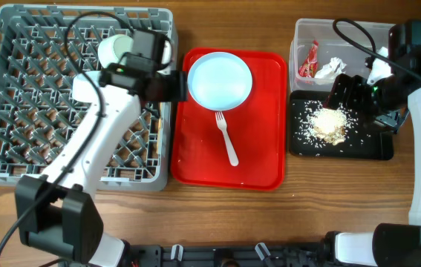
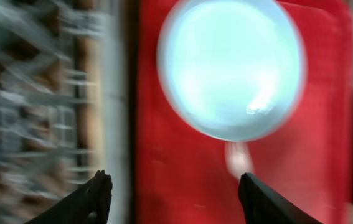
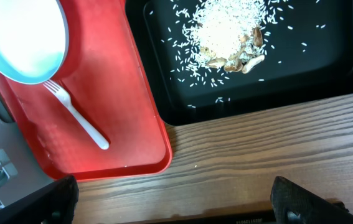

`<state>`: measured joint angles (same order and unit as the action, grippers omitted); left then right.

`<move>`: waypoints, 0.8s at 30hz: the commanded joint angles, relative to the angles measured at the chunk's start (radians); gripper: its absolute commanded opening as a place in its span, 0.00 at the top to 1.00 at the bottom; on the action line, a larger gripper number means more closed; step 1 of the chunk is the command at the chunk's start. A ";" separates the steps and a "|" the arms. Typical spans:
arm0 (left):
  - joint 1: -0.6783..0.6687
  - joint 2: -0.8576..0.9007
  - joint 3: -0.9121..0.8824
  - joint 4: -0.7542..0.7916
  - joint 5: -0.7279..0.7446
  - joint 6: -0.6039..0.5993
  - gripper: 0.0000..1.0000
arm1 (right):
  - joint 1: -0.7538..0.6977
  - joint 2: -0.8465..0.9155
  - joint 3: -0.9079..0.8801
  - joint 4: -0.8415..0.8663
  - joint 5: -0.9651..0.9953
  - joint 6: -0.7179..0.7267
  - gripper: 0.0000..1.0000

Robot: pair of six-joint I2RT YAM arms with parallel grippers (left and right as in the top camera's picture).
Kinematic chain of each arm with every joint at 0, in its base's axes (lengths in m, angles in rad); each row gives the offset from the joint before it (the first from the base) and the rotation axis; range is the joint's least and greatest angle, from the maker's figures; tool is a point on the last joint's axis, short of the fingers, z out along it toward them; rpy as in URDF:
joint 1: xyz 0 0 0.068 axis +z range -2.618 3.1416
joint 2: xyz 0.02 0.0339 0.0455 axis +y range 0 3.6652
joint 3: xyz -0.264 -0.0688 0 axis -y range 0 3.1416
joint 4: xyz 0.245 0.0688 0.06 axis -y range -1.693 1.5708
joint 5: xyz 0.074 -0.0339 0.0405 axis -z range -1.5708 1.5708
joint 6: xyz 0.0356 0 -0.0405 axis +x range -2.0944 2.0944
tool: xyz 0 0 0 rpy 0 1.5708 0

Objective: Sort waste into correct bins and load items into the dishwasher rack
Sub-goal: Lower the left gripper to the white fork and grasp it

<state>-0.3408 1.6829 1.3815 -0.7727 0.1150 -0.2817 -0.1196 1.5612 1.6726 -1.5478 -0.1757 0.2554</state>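
Note:
A pale blue plate sits at the back of the red tray, with a white plastic fork in front of it. My left gripper is open and empty at the tray's left edge, beside the plate; its view is motion-blurred. A small pale cup lies in the grey dishwasher rack. The clear tub holds the red sachet and white tissue. Rice scraps lie in the black tray. My right gripper is open and empty above it.
The right wrist view shows the plate, fork, red tray corner, rice in the black tray, and bare wood table. The rack is blurred at the left of the left wrist view.

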 commanded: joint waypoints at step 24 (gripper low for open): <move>-0.356 0.392 0.011 0.080 -0.169 -0.437 0.48 | -0.002 -0.014 0.021 0.006 -0.005 -0.019 0.00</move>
<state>-0.6922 2.0441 1.3861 -0.6827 -0.0448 -0.7021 -0.1196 1.5612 1.6726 -1.5448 -0.1757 0.2554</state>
